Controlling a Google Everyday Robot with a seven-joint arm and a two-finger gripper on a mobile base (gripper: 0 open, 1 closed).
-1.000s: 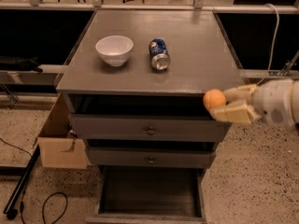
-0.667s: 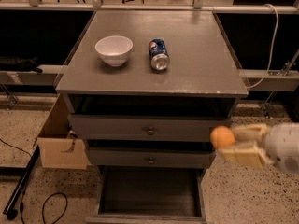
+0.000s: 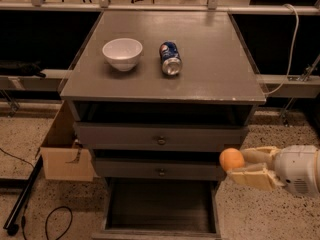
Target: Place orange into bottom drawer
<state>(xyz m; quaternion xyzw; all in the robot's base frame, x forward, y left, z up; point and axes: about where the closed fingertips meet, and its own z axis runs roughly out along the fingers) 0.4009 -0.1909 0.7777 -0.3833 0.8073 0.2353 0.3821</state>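
A grey three-drawer cabinet is seen from above and in front, and everything else is placed relative to it. On its counter, a white bowl is set upright toward the cabinet's left side, and a blue soda can is laid on its side just beside the bowl, near the middle, with its open end facing the front edge. The bottom drawer is pulled out from the cabinet's base, and its dark interior is exposed; the two drawers above it are partly open. The gripper is held at the cabinet's front right corner, level with the middle drawer and above the right edge of the bottom drawer. The orange is clamped between the cream-coloured fingers, at their tips, clear of the drawer below. A cardboard box is stood on the floor against the cabinet's left side, and a black cable is looped on the floor in front of the box.
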